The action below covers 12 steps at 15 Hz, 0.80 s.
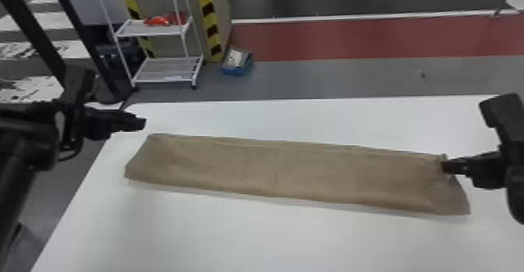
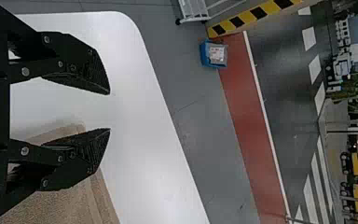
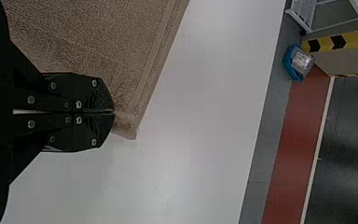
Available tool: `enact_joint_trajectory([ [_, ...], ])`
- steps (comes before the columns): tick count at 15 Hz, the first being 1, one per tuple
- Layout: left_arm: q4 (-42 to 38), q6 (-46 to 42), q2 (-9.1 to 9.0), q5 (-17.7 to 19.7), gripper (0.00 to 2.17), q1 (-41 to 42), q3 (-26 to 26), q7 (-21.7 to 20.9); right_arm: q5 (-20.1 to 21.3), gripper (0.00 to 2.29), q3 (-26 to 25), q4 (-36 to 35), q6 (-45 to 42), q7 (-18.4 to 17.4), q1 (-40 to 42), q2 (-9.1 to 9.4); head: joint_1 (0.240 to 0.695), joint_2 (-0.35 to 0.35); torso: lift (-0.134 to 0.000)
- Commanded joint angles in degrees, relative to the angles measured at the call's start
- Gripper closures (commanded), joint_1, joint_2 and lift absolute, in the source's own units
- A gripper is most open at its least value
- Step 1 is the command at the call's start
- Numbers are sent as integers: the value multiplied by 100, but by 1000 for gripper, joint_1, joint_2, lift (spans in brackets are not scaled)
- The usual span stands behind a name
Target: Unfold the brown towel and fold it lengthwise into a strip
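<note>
On our table (image 1: 249, 240), we have the brown towel (image 1: 273, 170) stretched lengthwise parallel to the far edge, its corner pinched by our right end effector (image 3: 114, 111), probably to square the fold, our left end effector (image 2: 110, 111) spread empty near the far-left corner.

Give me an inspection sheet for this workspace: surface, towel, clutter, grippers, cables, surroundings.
Surface: white table, rounded corner.
Job's things: brown towel in a long strip, wrinkled at its right end.
Clutter: blue bin on the floor beyond the table.
Grippers: left gripper open near the towel's far left corner; right gripper shut on its right end.
Cables: black loop at the left arm.
Surroundings: white rack, striped posts, red floor strip.
</note>
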Motion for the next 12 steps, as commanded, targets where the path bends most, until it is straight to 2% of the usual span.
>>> enact_joint_trajectory([
  [1,127,-119,55,-41,684,20,-117,13,-21,1328,-11,0,-34,-6,-3,-5,695,121,-125],
  [12,734,-470,108,-32,680,-94,-363,92,-13,1325,138,27,-16,3,-144,-5,695,143,-125],
])
